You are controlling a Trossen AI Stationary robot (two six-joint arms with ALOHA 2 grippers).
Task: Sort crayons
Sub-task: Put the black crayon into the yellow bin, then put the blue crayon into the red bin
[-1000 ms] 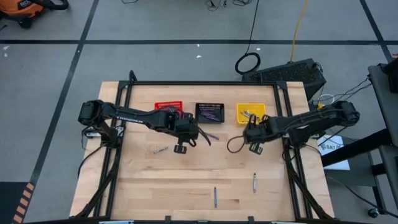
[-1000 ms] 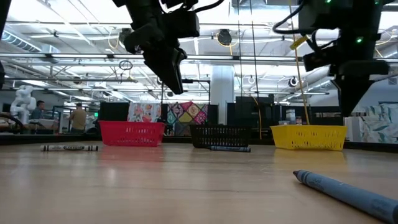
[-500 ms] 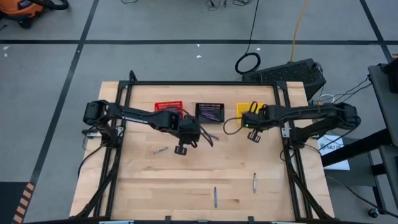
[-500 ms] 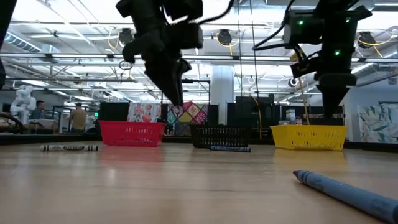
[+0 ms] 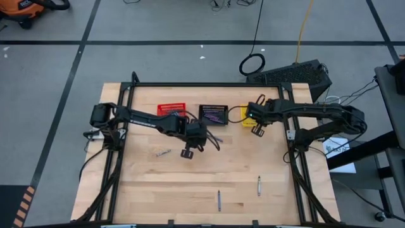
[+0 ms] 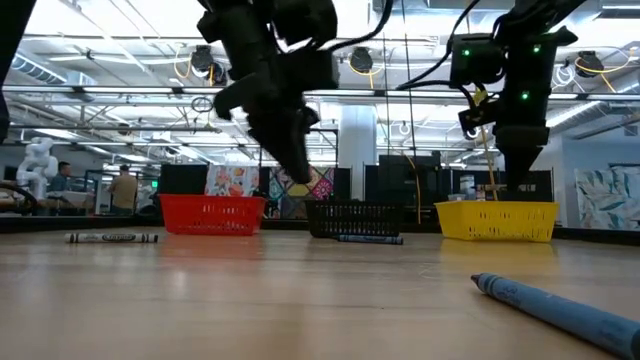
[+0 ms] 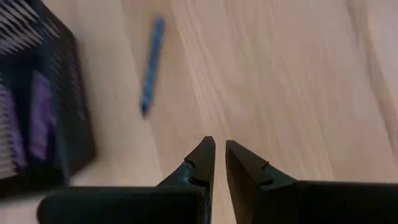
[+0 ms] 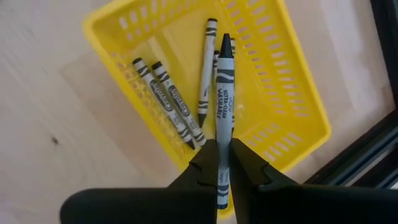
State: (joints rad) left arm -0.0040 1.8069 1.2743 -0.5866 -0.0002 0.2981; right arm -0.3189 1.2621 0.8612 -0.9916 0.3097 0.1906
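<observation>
The right arm has shifted toward the frame's top: the right gripper (image 8: 222, 163) is pinching a grey crayon (image 8: 222, 87) over the yellow basket (image 8: 298, 99) for sorting by colour, while the left gripper (image 7: 219, 162), nearly pressed together and empty, is hovering near a blue crayon (image 7: 151, 65).

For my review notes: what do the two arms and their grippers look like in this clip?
Both arms are dark, slim and jointed, each with a black cable looping beside the wrist. The left gripper ends in two black, tapering fingers with notched inner edges; the right gripper has matching black pointed fingers. In the low view, small green lights glow on the right arm's wrist housing. No other markings can be read.
</observation>
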